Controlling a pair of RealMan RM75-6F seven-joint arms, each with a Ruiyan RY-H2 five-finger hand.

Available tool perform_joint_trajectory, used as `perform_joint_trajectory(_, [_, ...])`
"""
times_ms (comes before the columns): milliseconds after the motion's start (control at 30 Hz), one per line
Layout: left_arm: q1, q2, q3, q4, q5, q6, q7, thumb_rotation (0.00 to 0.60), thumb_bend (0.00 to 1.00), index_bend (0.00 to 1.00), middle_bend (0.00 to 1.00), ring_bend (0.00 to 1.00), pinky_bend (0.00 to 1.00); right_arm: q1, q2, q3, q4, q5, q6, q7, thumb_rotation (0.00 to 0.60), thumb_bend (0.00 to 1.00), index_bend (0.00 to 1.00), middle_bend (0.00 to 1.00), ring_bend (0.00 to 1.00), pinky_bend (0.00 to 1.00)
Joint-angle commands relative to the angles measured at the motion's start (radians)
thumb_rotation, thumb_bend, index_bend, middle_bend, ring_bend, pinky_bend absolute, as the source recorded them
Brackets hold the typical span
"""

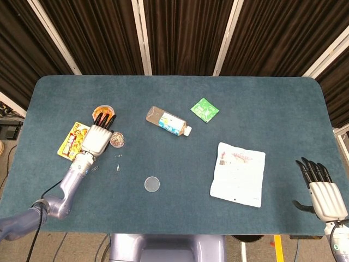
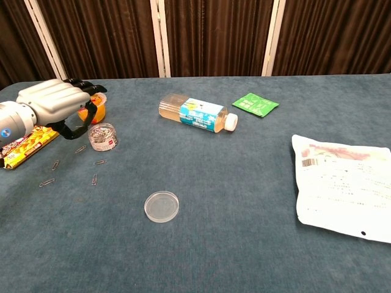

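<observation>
1. My left hand (image 1: 96, 138) hovers at the left side of the table (image 1: 262, 103), palm down and fingers stretched forward and apart, holding nothing. In the chest view its fingertips lie over the orange jelly cup (image 1: 103, 113).
2. The small clear tub of paper clips (image 2: 102, 136) stands upright and lidless just to the right of that hand. I cannot tell whether the hand touches it.
3. Loose paper clips (image 2: 95, 179) are scattered on the cloth in front of the tub, between the tub and the near edge.
4. A round clear lid (image 1: 152, 184) lies flat, well apart from the tub, toward the near middle of the table.
5. A yellow snack bar (image 1: 71, 140) lies flat just left of my left hand, with the wrist partly over it in the chest view.
6. A drink bottle (image 1: 168, 121) lies on its side near the table's centre, white cap pointing right.
7. A green sachet (image 1: 204, 109) lies flat just beyond the bottle's cap end.
8. A white plastic pouch (image 1: 238, 173) lies flat on the right half.
9. My right hand (image 1: 323, 189) hovers over the table's near right corner, fingers straight and apart, grasping nothing, well apart from every item.
</observation>
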Motion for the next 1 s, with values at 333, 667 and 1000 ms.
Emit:
perform_joint_trajectory(333, [-0.05,-0.074,-0.015,0.114,-0.024,-0.048,-0.031,0.6,0.37,0.51,0.0,0.0,0.0,0.004,0.001,0.005,0.006,0.013,-0.011,0.007,0.6,0.0,0.0,0.0,0.0,0.0])
perform_joint_trajectory(667, [-0.035,-0.04,-0.009,0.079,-0.001,0.009,-0.071,0.6,0.28,0.35,0.0,0.0,0.0,0.007,-0.004,0.003,-0.004,0.01,-0.014,-0.016,0.6,0.0,0.0,0.0,0.0,0.0])
perform_joint_trajectory(1000, [0.113,0.216,0.023,-0.305,0.11,0.295,-0.144,0.6,0.25,0.28,0.0,0.0,0.0,-0.001,0.006,-0.01,-0.012,-0.024,0.008,0.002,0.6,0.0,0.0,0.0,0.0,0.0])
